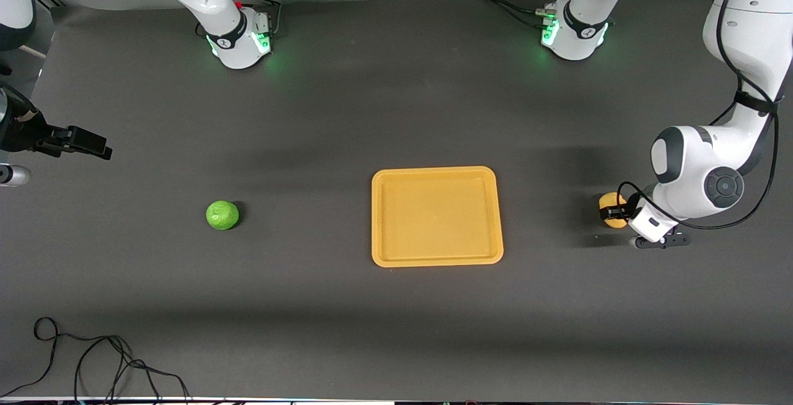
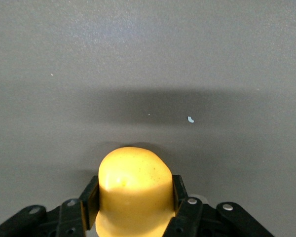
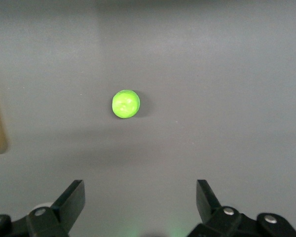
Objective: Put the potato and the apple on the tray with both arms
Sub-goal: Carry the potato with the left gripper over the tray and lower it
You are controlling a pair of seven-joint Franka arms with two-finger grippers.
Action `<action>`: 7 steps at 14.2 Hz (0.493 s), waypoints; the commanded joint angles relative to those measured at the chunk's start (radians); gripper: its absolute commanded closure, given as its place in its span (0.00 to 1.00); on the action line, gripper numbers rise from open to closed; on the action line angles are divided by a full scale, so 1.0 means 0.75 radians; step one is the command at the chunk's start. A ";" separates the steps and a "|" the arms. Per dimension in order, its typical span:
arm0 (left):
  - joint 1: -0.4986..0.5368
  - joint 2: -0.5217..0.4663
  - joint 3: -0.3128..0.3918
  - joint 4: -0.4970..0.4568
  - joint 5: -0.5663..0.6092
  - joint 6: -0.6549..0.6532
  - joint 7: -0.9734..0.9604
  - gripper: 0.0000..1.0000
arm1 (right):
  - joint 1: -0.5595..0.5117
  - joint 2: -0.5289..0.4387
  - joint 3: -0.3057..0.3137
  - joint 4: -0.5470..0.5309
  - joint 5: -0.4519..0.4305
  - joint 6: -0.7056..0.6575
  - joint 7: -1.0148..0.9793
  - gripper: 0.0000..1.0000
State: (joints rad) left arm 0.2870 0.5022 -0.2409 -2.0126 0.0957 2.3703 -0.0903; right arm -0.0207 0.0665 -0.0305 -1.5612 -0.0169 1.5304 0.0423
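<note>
left gripper (image 2: 134,205) clamped on potato (image 2: 133,190); right gripper (image 3: 140,202) spread wide, above apple (image 3: 126,103).

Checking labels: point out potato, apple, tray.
potato (image 2: 133,190), left wrist view, middle of its yellow top, between the fingers.
apple (image 1: 222,215), front view, middle of the green ball.
tray (image 1: 437,172), front view, rim nearest the robots' bases.

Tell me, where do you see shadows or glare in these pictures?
Front view: green glow at both arm bases; the apple casts a small shadow on the mat. Left wrist view: a broad dark shadow lies above the potato, whose glossy skin shows a bright patch. Right wrist view: even, soft light.
</note>
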 commanded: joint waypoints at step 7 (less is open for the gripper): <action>-0.184 -0.128 -0.096 0.560 -0.017 -0.908 -0.098 0.97 | -0.019 0.005 0.010 0.016 0.027 0.005 -0.034 0.00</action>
State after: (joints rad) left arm 0.2317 0.4078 -0.3099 -1.7478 0.0904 1.8574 -0.1044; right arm -0.0208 0.0666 -0.0305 -1.5607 -0.0169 1.5305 0.0421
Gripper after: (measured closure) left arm 0.383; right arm 0.000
